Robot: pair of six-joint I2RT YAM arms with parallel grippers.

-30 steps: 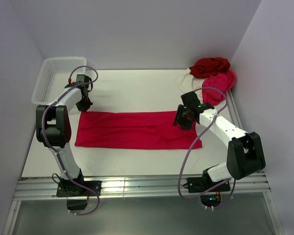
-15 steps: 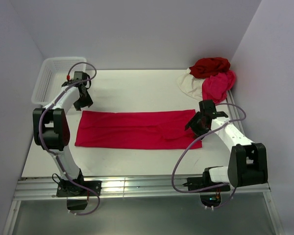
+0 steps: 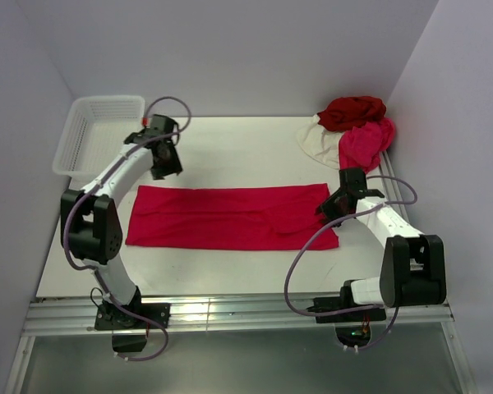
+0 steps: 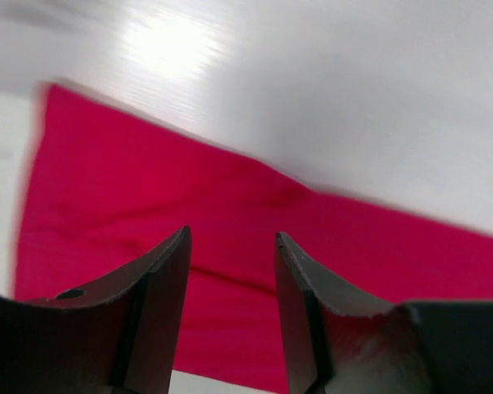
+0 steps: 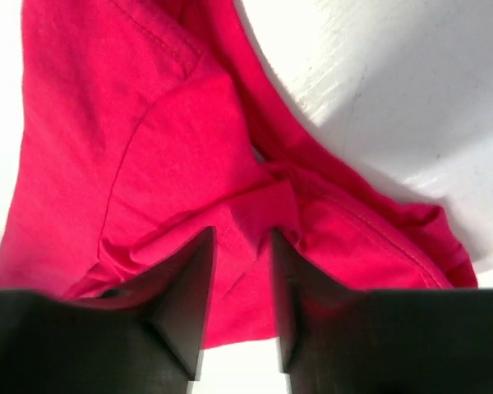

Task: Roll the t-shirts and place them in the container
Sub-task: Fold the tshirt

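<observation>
The bright crimson t-shirt (image 3: 230, 217) lies folded into a long flat strip across the middle of the table. My left gripper (image 3: 168, 164) hovers just behind the strip's back edge, left of centre. Its jaws are open and empty over the red cloth (image 4: 148, 180) in the left wrist view (image 4: 232, 236). At the strip's right end sits my right gripper (image 3: 329, 209), low on the cloth. Its fingers stand apart astride a raised fold of the crimson t-shirt (image 5: 148, 123) in the right wrist view (image 5: 241, 238).
A pile of t-shirts sits at the back right corner: dark red (image 3: 353, 111) on top, pink (image 3: 366, 141) in front, cream white (image 3: 316, 141) to the left. A white mesh basket (image 3: 94, 131) stands at the back left. Walls close in both sides.
My left gripper rose from near the strip's back left corner, opened, and swung right along the back edge. My right gripper slid from over the cloth to its right end, its jaws narrowing.
</observation>
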